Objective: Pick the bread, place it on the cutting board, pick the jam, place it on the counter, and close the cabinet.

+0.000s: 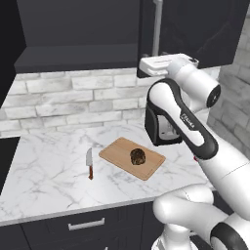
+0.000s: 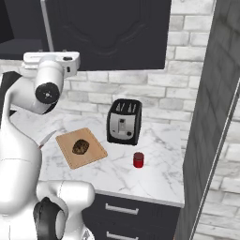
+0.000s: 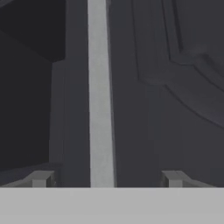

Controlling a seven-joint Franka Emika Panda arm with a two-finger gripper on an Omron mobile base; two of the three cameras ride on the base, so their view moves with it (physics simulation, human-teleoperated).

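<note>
the bread [image 1: 138, 156] lay on the cutting board [image 1: 117, 149], about at the board's middle, and the jam [image 2: 138, 160] stood on the counter [image 2: 159, 178], so both picks looked done. the gripper [image 3: 107, 179] was open, straddling the cabinet [image 3: 175, 87] door's handle [image 3: 99, 87], likely to push it shut. the handle's long axis ran twelve to six.

Even soft render light; hand view dim, blurry

Dark lumpy bread [image 2: 80, 146] lies on the wooden cutting board [image 2: 93, 152] — red jam [image 2: 138, 160] stands upright on the marble counter [image 2: 154, 176].
</note>
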